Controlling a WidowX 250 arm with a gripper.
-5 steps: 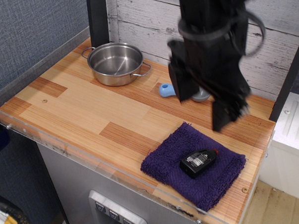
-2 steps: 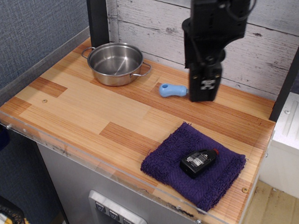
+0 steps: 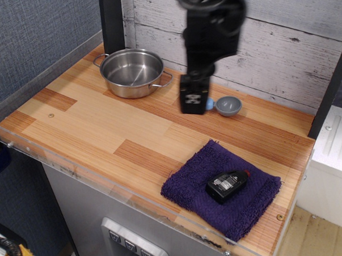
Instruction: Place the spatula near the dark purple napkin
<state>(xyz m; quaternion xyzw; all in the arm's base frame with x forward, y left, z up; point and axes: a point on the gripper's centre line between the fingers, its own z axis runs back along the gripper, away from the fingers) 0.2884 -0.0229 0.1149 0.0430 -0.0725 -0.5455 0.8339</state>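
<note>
The black gripper (image 3: 193,100) hangs straight down from a black arm that enters from the top edge at about 12 o'clock, its tip well above the striped wooden tabletop (image 3: 103,125) toward the back. From this single view its fingers read as 1 dark block, so I cannot tell whether they are parted or pressed together, or whether they pinch anything.

The small spatula with a light-blue handle and round grey bowl-shaped head (image 3: 227,105) lies on the wood at 3 o'clock from the gripper tip. Its grey head is fully visible, bowl facing up; only a sliver of the blue handle shows at the gripper's right edge, the remainder hidden behind the black body. Whether the fingers touch the handle cannot be made out.

At 10 o'clock from the gripper, near but apart, stands the round steel pot with 2 loop handles (image 3: 131,72), open side up. At 5 o'clock, well apart from the spatula, the dark purple fuzzy square napkin (image 3: 197,188) lies flat at the front right corner of the table, with a small black bottle with a red cap (image 3: 227,184) lying on its side on top of it.
</note>
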